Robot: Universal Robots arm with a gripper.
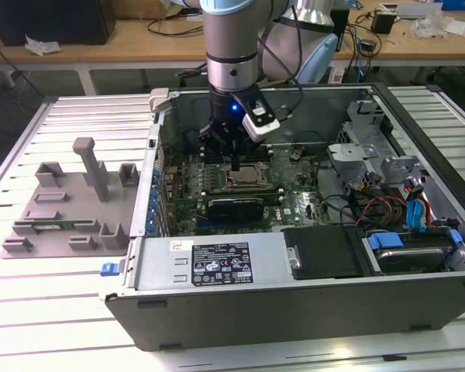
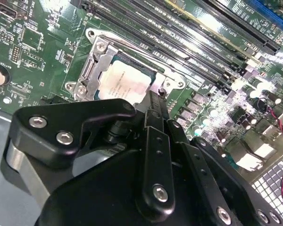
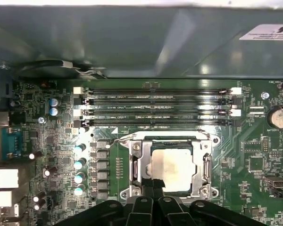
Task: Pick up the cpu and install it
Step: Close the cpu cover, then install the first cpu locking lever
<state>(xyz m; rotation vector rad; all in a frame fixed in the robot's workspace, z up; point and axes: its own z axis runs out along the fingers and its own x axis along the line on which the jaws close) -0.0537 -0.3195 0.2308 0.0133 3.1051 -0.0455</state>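
The cpu (image 3: 174, 167), a silvery square chip with a worn-looking top, lies flat inside the metal-framed socket (image 3: 139, 165) on the green motherboard. It is also visible in the second wrist view (image 2: 122, 84) and, small, in the exterior view (image 1: 246, 179). My gripper (image 1: 236, 161) hangs just above the socket inside the open grey case. Its black fingers are pressed together with nothing between them, and their tips (image 3: 154, 184) sit over the left side of the socket frame, beside the cpu. In the second wrist view the gripper (image 2: 154, 101) ends at that same side.
Memory slots (image 3: 155, 101) run along the far side of the socket, under the case wall (image 3: 141, 42). A long black card (image 1: 236, 208) lies in front of the socket. Cables and drives (image 1: 403, 225) crowd the exterior view's right. A grey fixture (image 1: 70, 201) stands outside the case on the left.
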